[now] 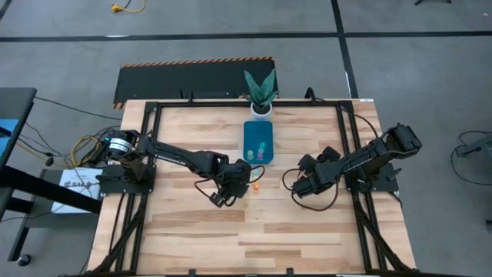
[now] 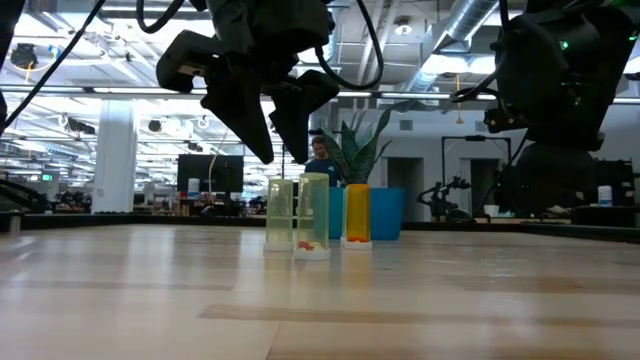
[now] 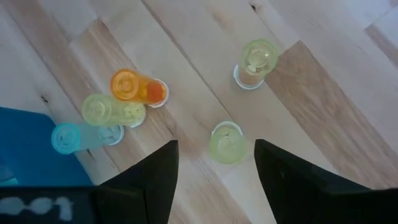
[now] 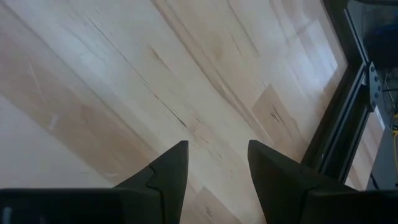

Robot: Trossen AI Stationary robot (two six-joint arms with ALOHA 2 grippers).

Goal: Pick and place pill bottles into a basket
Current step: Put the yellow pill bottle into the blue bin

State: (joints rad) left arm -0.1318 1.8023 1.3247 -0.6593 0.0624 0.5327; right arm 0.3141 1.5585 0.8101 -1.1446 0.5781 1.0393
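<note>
Left hand [image 3: 214,171] part open above a yellow-green pill bottle [image 3: 226,142] on the desk [image 1: 231,231], basket [image 1: 259,141] nearby (bottles inside), right hand [image 4: 216,168] parted over bare wood

Wooden table [image 1: 231,238]: bottles [image 3: 227,142], basket [image 1: 259,139], plant pot [image 1: 261,108]
</note>
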